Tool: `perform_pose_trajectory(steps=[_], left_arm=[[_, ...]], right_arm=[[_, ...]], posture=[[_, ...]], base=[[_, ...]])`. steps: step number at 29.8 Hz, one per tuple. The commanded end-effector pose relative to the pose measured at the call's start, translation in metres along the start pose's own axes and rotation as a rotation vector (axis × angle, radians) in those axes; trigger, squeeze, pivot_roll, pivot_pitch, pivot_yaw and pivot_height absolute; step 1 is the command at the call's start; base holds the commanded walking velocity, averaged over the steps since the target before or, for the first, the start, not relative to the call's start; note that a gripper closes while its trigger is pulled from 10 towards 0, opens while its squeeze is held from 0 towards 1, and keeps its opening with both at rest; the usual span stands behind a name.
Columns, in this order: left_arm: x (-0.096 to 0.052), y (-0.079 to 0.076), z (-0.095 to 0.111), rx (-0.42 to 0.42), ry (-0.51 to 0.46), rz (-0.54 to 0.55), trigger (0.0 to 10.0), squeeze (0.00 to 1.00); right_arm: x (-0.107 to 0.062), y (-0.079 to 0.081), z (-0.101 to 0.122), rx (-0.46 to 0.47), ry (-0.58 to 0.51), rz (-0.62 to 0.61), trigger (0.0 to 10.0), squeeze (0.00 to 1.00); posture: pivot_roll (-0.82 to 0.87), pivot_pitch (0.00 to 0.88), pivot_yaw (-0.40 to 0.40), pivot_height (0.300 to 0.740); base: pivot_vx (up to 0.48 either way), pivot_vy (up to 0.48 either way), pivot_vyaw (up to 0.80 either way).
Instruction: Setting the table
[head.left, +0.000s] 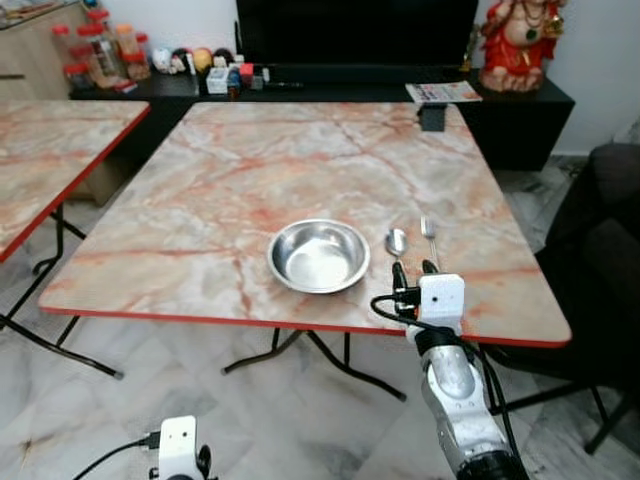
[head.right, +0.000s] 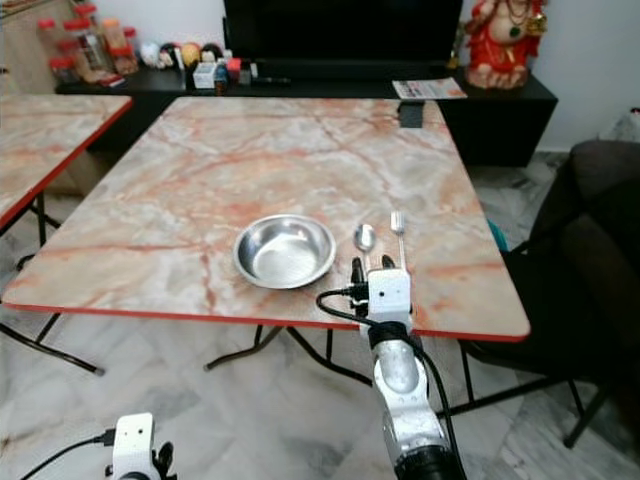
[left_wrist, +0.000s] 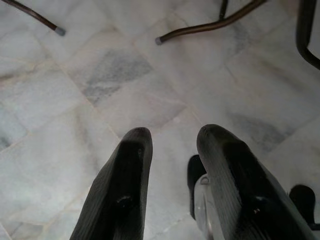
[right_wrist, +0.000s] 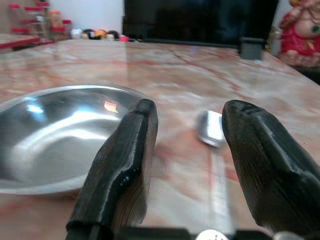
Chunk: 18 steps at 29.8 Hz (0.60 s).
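Spoon (head.left: 396, 241) lies lower centre of frame on desk (head.left: 200, 180), just right of steel bowl (head.left: 319, 255), fork (head.left: 428, 229) beside it. Right end effector (head.left: 414, 270) spread, straddling spoon handle. Best: descend level, pinch mid-handle, avoid bowl rim. Left end effector (left_wrist: 172, 150) spread, idle above floor.

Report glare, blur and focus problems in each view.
Eye views: sharp, evenly lit, soft glare inside the round steel bowl. Right wrist view: right gripper sharp, silver spoon blurred, bright reflections on the bowl. Left wrist view: left gripper soft, marble floor clear.
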<state>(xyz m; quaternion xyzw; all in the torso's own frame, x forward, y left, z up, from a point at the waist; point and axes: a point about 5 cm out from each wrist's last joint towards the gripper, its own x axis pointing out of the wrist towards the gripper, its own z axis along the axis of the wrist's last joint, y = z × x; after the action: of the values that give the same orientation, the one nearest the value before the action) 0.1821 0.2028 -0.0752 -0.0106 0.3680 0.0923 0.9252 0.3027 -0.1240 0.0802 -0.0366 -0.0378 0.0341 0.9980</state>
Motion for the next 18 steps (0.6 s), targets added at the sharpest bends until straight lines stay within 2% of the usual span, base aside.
perform_pose_trajectory(steps=[1, 10, 18], left_arm=[[0.000, 0.007, -0.001, -0.009, 0.010, 0.024, 10.0, 0.00], [-0.002, 0.008, -0.005, -0.005, 0.015, 0.023, 10.0, 0.00], [-0.002, 0.008, -0.006, 0.000, 0.016, 0.018, 10.0, 0.00]], right_arm=[[0.006, 0.003, 0.011, 0.001, -0.058, 0.011, 10.0, 0.00], [0.005, 0.002, 0.010, -0.005, -0.064, 0.002, 10.0, 0.00], [0.002, -0.006, 0.003, -0.023, -0.044, -0.014, 10.0, 0.00]], posture=[[-0.04, 0.000, 0.015, 0.740], [-0.04, 0.000, 0.020, 0.740], [-0.04, 0.000, 0.011, 0.740]], base=[[0.000, 0.458, 0.00], [0.000, 0.459, 0.00], [0.000, 0.458, 0.00]])
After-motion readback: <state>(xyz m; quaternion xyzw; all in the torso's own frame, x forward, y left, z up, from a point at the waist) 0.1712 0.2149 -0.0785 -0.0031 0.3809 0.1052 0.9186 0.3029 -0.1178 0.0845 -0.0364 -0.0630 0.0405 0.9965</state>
